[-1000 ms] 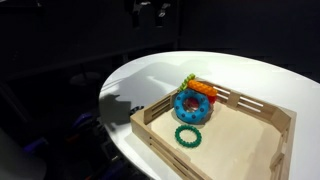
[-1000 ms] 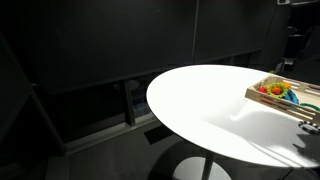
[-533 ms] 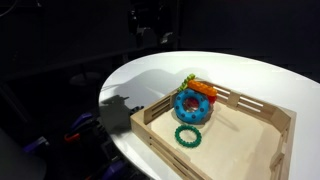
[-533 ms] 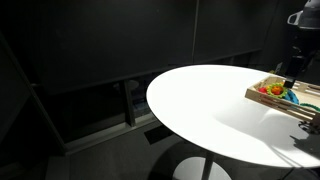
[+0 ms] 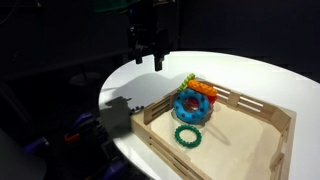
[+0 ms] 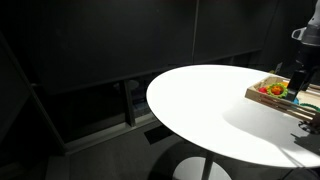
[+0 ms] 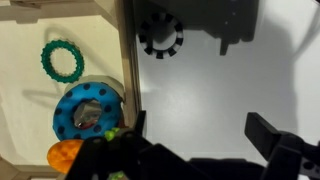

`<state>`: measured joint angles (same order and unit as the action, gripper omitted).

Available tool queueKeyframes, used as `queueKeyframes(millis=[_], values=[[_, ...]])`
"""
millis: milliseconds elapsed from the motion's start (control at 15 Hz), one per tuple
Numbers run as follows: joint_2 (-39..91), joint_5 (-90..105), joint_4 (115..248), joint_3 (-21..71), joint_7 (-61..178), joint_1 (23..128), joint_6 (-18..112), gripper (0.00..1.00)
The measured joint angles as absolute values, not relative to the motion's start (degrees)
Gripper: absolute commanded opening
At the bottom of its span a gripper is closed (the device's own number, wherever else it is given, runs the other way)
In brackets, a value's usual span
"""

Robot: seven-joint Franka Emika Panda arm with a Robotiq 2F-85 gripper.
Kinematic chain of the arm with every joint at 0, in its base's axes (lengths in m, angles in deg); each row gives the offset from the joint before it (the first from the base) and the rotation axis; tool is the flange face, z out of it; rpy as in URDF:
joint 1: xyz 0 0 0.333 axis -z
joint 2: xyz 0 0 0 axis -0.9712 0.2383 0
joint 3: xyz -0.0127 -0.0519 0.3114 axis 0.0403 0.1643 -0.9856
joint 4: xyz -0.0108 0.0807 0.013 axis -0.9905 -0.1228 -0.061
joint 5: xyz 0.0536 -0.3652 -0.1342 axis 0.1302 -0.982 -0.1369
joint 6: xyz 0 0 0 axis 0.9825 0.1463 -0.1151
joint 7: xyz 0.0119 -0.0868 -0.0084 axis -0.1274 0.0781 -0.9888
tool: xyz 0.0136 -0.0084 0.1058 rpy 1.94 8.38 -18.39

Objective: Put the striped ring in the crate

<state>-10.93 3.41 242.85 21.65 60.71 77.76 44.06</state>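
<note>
Trouble is likeliest at the pickup itself. The gripper [image 5: 148,60] hangs over the white table [image 7: 220,90] with its fingers spread wide and nothing between them. The striped ring [image 7: 146,36] lies flat on that table, outside the crate [image 7: 129,70] and just beside its wall. It reads as a black and white band in the wrist view, and the stripes are clear to see. Because it lies flat and so near the slats, a descent slightly off centre could land a finger on the band. That would skate the ring against the wall, or the finger could strike the wood instead. The gripper's shadow falls near the ring on its far side from the crate. If the hold is shallow, the ring may tilt and slip during the lift over the wall. Inside, a blue ring [image 7: 72,100] and a green ring [image 7: 46,62] already occupy the floor near this side, so a release made too close to the wall could land on them and bounce.
</note>
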Motion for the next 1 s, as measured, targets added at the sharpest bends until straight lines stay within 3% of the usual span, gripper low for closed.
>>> queueKeyframes(millis=[1000], values=[[-8.8,3.9,243.7,22.4,60.7,79.4,43.4,1.00]])
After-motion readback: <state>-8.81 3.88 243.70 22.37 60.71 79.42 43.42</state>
